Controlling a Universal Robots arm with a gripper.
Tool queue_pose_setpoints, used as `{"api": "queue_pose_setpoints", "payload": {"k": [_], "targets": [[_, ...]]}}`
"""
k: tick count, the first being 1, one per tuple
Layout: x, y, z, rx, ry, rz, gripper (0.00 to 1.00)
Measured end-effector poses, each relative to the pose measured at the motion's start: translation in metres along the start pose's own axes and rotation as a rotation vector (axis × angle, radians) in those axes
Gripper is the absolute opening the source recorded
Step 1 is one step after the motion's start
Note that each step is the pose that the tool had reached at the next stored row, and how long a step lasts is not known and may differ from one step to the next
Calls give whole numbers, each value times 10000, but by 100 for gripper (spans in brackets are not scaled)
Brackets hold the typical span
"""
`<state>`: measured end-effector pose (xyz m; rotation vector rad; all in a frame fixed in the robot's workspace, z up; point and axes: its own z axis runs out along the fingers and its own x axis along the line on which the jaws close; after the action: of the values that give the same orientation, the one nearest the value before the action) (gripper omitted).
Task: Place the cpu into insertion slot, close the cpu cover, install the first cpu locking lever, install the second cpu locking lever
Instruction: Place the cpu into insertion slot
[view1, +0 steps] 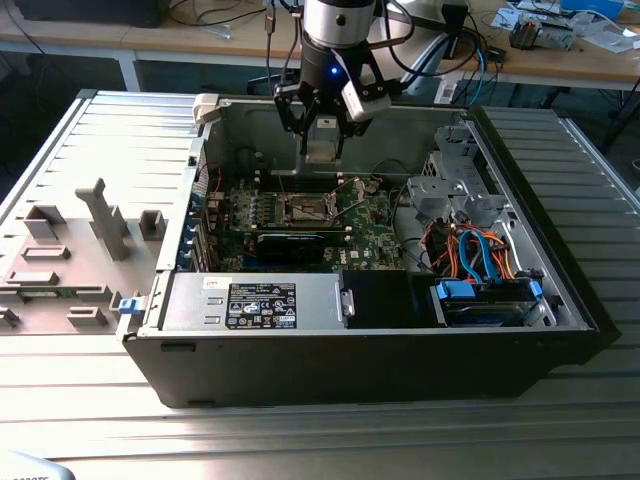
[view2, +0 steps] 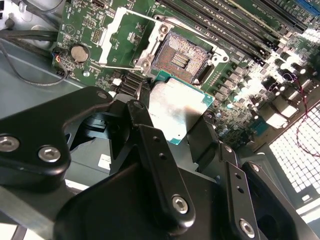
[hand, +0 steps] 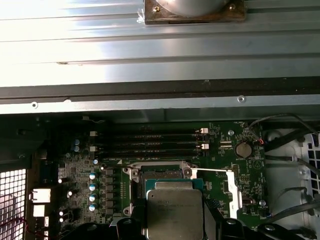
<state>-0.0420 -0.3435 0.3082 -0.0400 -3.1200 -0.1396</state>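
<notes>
Here's the arm down inside the open computer case (view1: 575, 300), and the gripper (view1: 322, 148) has the cpu (view2: 177, 107) nipped between its black fingers (view2: 209, 131). They're closed in on two opposite edges of the chip, only as far apart as the chip is wide. It's carried flat, silvery top towards the wrist cameras, and I'd say that's so the underside can meet the socket squarely. In the exterior view the chip hangs clear above the green board (view1: 365, 235), up by the case's far wall, so it isn't seated. In both wrist views it sits just short of the insertion slot (view2: 182, 57), overlapping one edge of it. The slot's dark centre is bare and ready. The cpu cover (view2: 122, 32) lies open, tilted up at an angle beside the socket, which keeps the way down free. Around it there's a coin battery (view2: 79, 52), and the long memory slots (hand: 150, 145) run past the socket's other side. A silver box with a black label (view1: 260, 303) sits along the near wall, well apart from the work.
</notes>
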Motion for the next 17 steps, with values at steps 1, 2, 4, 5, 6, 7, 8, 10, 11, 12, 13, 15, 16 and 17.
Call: {"api": "queue_pose_setpoints", "payload": {"k": [1, 2, 4, 5, 6, 7, 8, 10, 11, 12, 13, 15, 16, 17], "targets": [[0, -1, 12, 0, 0, 0, 54], [0, -1, 13, 0, 0, 0, 54], [0, -1, 16, 0, 0, 0, 54], [0, -2, 17, 0, 0, 0, 54], [-1, -6, 67, 0, 0, 0, 54], [-2, -10, 113, 0, 0, 0, 54], [-2, -10, 115, 0, 0, 0, 54], [-2, -11, 118, 0, -1, 0, 54], [-2, -11, 121, 0, 0, 0, 54], [-2, -11, 123, 0, 0, 0, 54], [-2, -11, 124, 0, 0, 0, 54], [-3, -11, 126, 0, 0, 0, 54], [-2, -11, 127, 0, 0, 0, 54], [-3, -12, 128, 1, 0, 0, 54]]}}
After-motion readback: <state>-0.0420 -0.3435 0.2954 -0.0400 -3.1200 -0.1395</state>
